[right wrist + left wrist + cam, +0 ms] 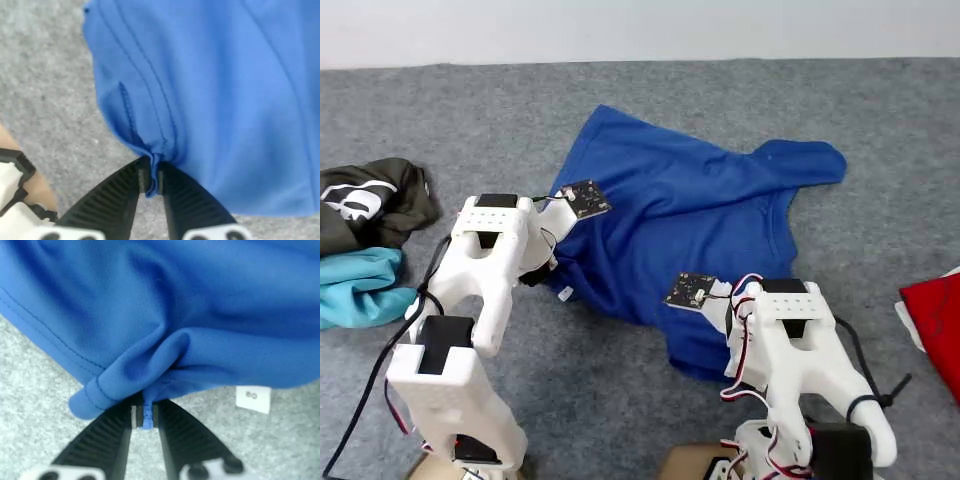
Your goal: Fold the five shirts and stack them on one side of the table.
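High view: crumpled blue fabric shirt (690, 230) on grey felt-covered bench (590, 400). Bunched hem fold pinched by left gripper (145, 415); seamed hem edge pinched by right gripper (150, 180).

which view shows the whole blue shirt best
The high view: nearly all of the blue shirt is visible. The left wrist view shows a bunched hem pinched in the left gripper; the right wrist view, a seamed edge in the right gripper.

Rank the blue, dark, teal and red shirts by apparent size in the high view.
1. blue shirt
2. dark shirt and teal shirt, both bunched, the dark one larger
3. red shirt, cut off at the edge
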`<state>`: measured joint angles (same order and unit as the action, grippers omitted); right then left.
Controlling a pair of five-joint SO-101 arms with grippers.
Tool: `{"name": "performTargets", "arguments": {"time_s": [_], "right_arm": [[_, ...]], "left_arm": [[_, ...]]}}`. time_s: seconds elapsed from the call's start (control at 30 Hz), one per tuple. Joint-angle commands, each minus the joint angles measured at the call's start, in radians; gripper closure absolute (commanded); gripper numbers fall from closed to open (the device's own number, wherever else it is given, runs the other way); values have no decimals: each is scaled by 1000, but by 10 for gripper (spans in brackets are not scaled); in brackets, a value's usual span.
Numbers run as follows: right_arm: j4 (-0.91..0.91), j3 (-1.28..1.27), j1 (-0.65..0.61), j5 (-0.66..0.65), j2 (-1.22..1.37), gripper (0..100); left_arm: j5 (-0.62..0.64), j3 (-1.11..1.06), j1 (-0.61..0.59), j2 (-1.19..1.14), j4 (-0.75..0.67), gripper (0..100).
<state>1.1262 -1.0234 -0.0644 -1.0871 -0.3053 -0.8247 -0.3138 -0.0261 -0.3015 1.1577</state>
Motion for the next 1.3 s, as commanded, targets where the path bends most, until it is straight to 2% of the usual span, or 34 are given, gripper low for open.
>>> {"name": "performTargets", "arguments": {"time_s": [0.0, 0.13, 0.3, 0.57, 0.7, 0.83, 0.97, 1.27], "right_arm": [[-5, 55, 7, -9, -22, 988], [44, 245, 62, -8, -24, 988], [133, 511, 113, 43, -24, 988], [340, 924, 116, 249, -24, 988], [443, 1146, 117, 311, -24, 988], [503, 1363, 147, 319, -24, 988], [509, 1591, 231, 321, -24, 988], [496, 2042, 410, 318, -24, 988]], "left_arm": [[11, 33, 5, 8, -11, 998], [84, 59, 6, 12, -14, 998], [216, 263, -26, 101, 149, 998], [428, 513, -15, 305, 275, 998], [523, 622, 9, 382, 356, 998], [552, 743, 64, 448, 402, 998], [552, 871, 117, 499, 388, 998], [551, 1129, 120, 519, 384, 998]]}}
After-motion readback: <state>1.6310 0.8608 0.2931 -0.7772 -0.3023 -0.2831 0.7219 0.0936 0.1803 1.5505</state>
